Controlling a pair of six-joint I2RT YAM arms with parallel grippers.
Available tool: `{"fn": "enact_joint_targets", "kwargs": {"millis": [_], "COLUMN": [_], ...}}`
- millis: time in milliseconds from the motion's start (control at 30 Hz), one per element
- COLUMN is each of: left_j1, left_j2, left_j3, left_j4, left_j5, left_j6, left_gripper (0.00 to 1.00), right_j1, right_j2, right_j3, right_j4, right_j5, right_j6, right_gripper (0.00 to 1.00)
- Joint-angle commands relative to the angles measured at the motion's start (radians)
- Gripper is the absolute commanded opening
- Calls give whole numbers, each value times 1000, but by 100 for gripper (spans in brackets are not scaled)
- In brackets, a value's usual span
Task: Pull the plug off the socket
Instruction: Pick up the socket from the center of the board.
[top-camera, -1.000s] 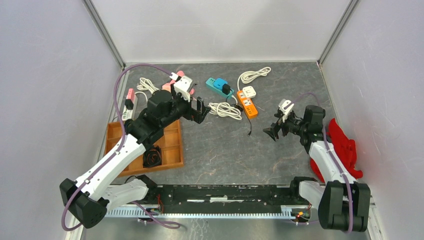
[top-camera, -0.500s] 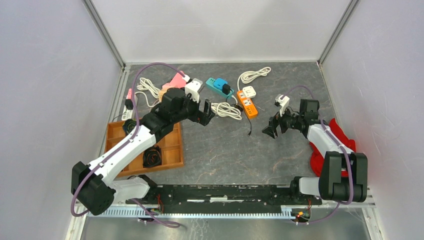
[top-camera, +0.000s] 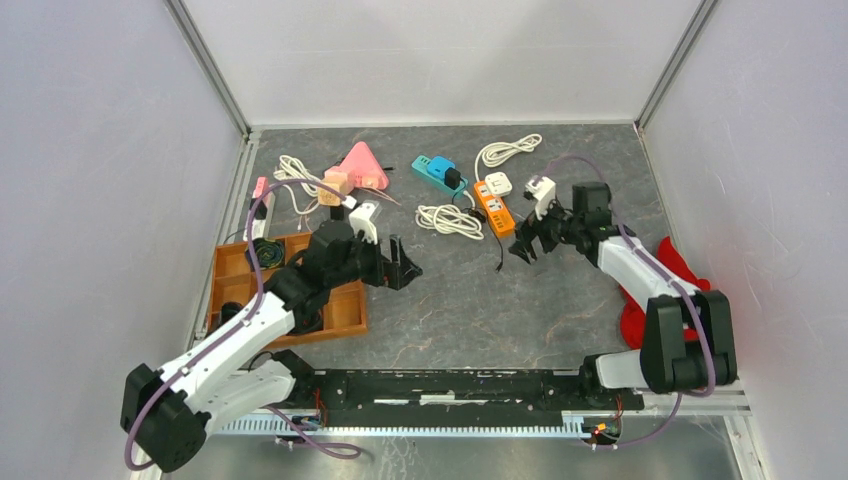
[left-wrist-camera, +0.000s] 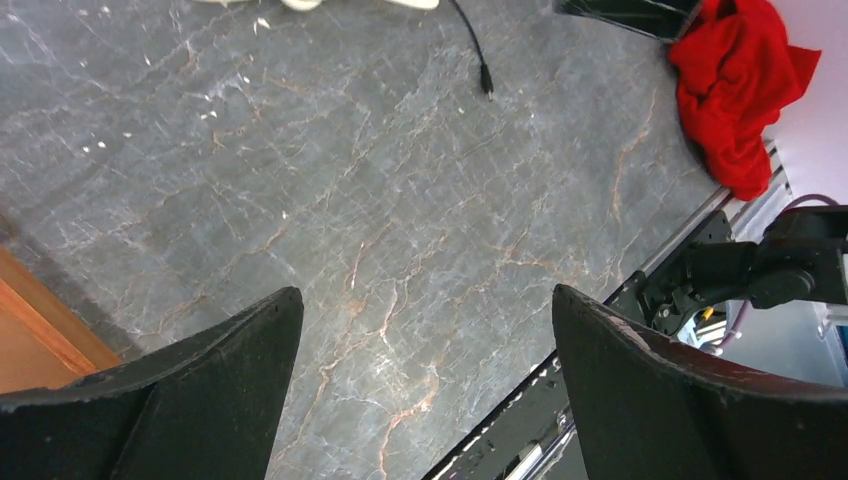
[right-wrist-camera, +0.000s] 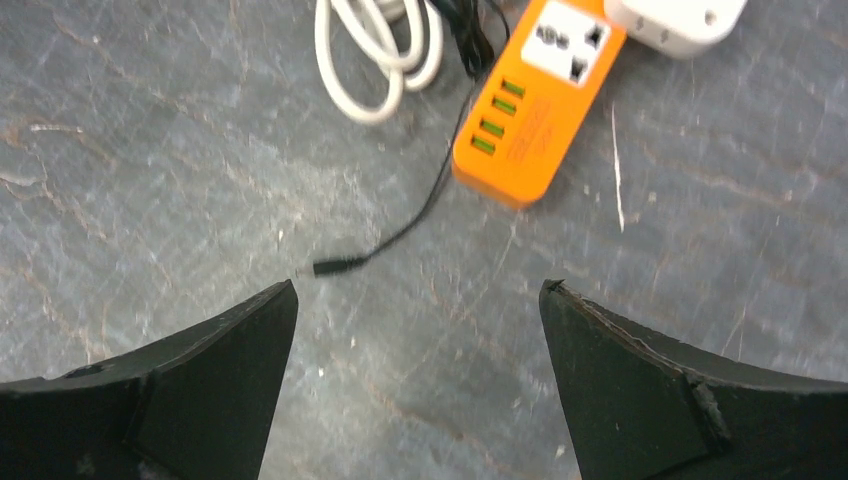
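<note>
Your right claw (top-camera: 525, 248) is spread wide with nothing between its blunt black fingers (right-wrist-camera: 200, 390). It hangs over the tabletop (top-camera: 450, 310), just near and right of the near end of the orange power strip (top-camera: 496, 208).

That strip is a smooth, glossy plastic bar with rounded corners. The right wrist view shows a row of four small green slots and a white faceplate with a universal socket. Its long axis runs mostly away from you, with the near end swung a little to the right.

The white plug (top-camera: 499, 184), a rounded square block of plain plastic, lies at the strip's far end and touches it. You cannot tell whether its pins are seated. A white cord (top-camera: 508, 149) lies looped beyond it.

A thin black lead (right-wrist-camera: 335, 266) trails down along the strip's left side and ends loose on the grey, veined, stone-patterned surface. A coil of thicker white cable (top-camera: 450, 220) lies just left of the strip.

Farther left is a teal strip (top-camera: 432, 167), its long axis running far-left to near-right, with a black plug (top-camera: 455, 180) at its right end.

Your left claw (top-camera: 400, 262) is also released and empty, over bare tabletop beside the wooden tray (top-camera: 345, 305). A crumpled red cloth (top-camera: 685, 290) lies by the right wall.
</note>
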Motion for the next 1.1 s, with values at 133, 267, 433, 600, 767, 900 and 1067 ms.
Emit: {"fn": "enact_joint_targets", "kwargs": {"millis": [133, 267, 433, 600, 767, 900, 1067], "left_j1": [-2, -2, -2, -2, -2, -2, -2], "left_j2": [49, 158, 209, 175, 151, 161, 157], "left_j3": [187, 237, 222, 189, 167, 168, 169], "left_j4": [-56, -83, -100, -114, -105, -112, -118], "left_j5": [-122, -200, -191, -216, -254, -261, -270], "left_j6": [222, 320, 333, 340, 344, 349, 351], "left_gripper": [100, 100, 100, 100, 100, 100, 100], "right_j1": [86, 100, 105, 106, 106, 107, 105], "right_j2": [280, 371, 441, 493, 509, 522, 530], "right_j3": [356, 437, 464, 486, 480, 475, 468], "right_j4": [-19, -52, -55, -77, -75, -69, -70], "right_j5": [186, 238, 272, 272, 262, 265, 241], "right_j6": [94, 95, 104, 122, 139, 150, 160], "right_gripper": [98, 98, 89, 82, 80, 79, 80]}}
